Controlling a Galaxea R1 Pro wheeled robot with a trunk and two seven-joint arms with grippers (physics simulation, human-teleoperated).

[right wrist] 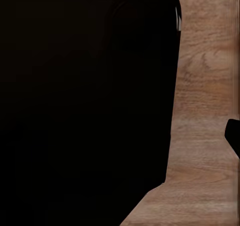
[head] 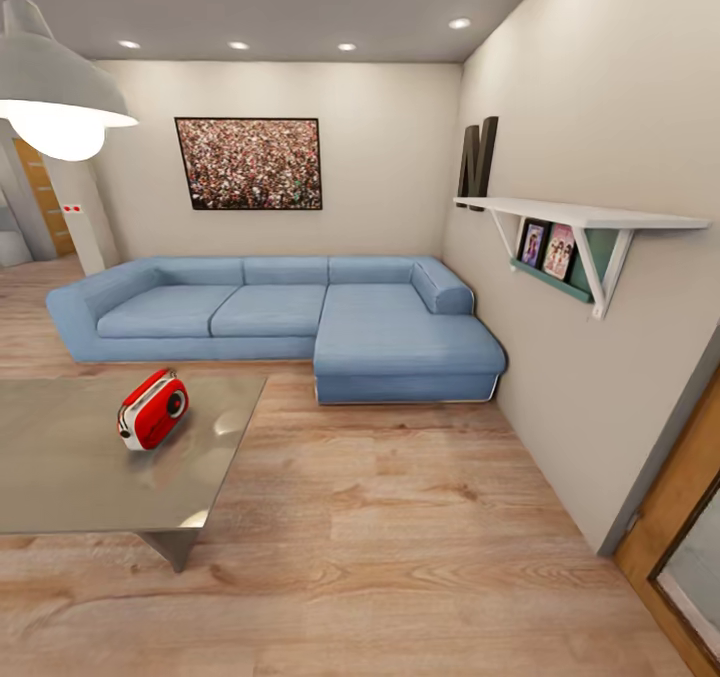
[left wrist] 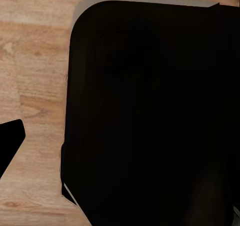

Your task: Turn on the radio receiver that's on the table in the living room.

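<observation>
Radio receiver (head: 153, 409) is lying tilted on the grey coffee table (head: 60, 477), towards its far right corner, w/ blue sectional sofa (head: 300, 317) beyond. Grippers' state: cannot tell; wrist views are showing dark robot body over plank floor (head: 400, 537). Risk: reaching from this far is likely falling short of the radio.

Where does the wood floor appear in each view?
Head view: the floor spreads from the sofa past the table, across the foreground.
Left wrist view: floor beside a large dark shape.
Right wrist view: floor beside a dark shape.
Shared landmark: the floor's light plank grain.
</observation>
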